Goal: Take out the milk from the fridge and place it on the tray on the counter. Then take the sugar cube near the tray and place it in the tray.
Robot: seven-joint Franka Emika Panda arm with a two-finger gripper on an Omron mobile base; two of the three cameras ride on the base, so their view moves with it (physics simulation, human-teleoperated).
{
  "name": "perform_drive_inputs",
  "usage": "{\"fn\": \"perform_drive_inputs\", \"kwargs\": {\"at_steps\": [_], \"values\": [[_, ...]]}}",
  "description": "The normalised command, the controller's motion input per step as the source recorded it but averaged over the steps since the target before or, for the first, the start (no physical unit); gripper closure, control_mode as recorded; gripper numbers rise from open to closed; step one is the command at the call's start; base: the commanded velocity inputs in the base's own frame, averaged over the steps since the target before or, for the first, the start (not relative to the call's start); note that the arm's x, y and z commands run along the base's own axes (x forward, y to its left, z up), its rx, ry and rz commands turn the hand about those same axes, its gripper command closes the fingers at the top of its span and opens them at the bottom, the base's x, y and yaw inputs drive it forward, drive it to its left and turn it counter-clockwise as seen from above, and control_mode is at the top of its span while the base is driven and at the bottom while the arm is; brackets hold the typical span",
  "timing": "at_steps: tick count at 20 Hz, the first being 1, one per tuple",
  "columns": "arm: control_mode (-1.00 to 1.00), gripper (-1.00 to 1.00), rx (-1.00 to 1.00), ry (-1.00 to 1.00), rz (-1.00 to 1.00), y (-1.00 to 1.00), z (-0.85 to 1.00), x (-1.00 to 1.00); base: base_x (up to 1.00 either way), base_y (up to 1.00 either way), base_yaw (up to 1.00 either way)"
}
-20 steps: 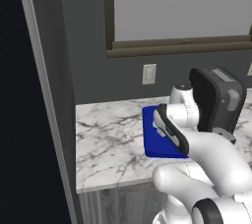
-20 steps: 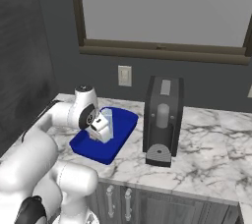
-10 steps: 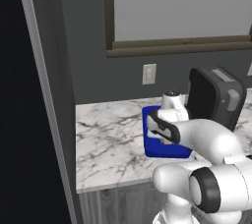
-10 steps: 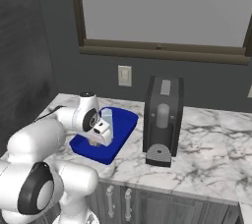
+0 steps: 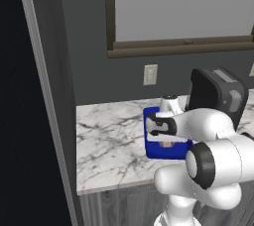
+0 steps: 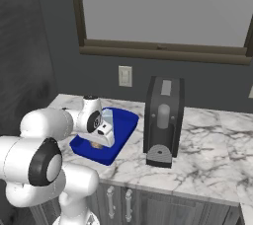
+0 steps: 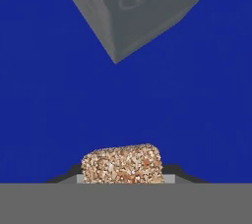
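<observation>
My gripper is shut on the sugar cube, a speckled tan block held just above the deep blue tray. The milk, a pale grey carton, stands on the tray beyond the cube. From the right base view the gripper hangs low over the tray with the sugar cube at its tips, and the milk peeks out behind the hand. In the left base view the arm covers much of the tray on the marble counter. The fridge rises dark at the left.
A black coffee machine stands right beside the tray, also seen as the coffee machine behind my arm. A wall outlet and a framed window sit above the counter. Bare marble lies left of the tray and right of the machine.
The hand has come down a little and drawn nearer over the tray, the cube still in its grip. The arm has folded in closer to the base.
</observation>
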Motion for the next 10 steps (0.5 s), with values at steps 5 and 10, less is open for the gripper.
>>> {"fn": "perform_drive_inputs", "kwargs": {"at_steps": [5,10], "values": [[-1.00,1.00,0.00,0.00,0.03,0.00,-0.34,0.09,0.00,0.00,0.00],[-1.00,-1.00,0.00,0.00,0.02,0.00,-0.30,0.06,0.00,0.00,0.00]]}}
